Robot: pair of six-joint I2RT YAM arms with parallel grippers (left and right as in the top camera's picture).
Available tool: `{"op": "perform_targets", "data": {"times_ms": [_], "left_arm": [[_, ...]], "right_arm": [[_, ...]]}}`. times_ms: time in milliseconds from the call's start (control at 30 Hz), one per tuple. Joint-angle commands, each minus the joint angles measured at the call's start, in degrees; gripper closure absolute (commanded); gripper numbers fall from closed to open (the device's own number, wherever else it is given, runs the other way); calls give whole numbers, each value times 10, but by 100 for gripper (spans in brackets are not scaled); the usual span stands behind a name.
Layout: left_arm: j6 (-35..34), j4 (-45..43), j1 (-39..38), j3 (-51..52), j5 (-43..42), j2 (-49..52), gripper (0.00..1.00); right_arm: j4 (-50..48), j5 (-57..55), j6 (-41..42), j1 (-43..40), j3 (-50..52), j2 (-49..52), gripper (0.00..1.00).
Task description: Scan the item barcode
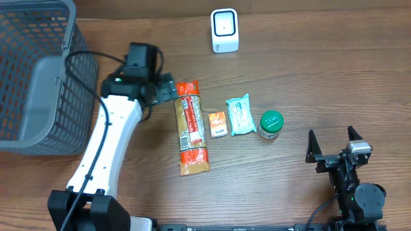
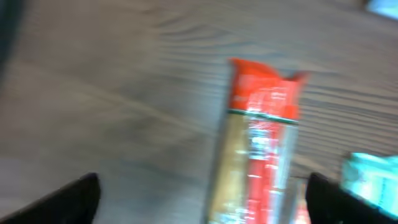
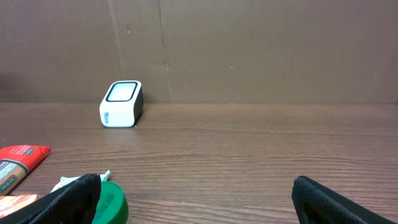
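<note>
A long red and tan package (image 1: 191, 128) lies flat on the wooden table, its red end pointing away. My left gripper (image 1: 170, 88) hovers just left of that far end, jaws wide open and holding nothing. The left wrist view is blurred: the package (image 2: 261, 155) lies between the spread fingertips, nearer the right one (image 2: 348, 199). The white scanner (image 1: 225, 30) stands at the far edge, also seen as a white scanner (image 3: 121, 104) in the right wrist view. My right gripper (image 1: 332, 142) rests open at the near right, empty.
A small orange packet (image 1: 218, 123), a teal packet (image 1: 241, 114) and a green-lidded jar (image 1: 271, 124) sit in a row right of the package. A grey mesh basket (image 1: 32, 77) fills the far left corner. A brown cardboard wall backs the table.
</note>
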State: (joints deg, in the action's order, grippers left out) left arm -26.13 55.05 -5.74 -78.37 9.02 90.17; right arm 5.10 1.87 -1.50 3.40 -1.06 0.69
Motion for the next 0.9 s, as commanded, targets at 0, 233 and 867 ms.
{"op": "perform_targets", "data": {"times_ms": [0,233,867], "left_arm": [[9,11,32,0,23,5,0],[9,10,46,0,23,5,0],[9,10,46,0,23,5,0]], "right_arm": [[-4,-7,-1,-2,6,-5,0],[-4,-7,-1,-2,6,-5,0],[-4,-7,0,-2,6,-5,0]]}}
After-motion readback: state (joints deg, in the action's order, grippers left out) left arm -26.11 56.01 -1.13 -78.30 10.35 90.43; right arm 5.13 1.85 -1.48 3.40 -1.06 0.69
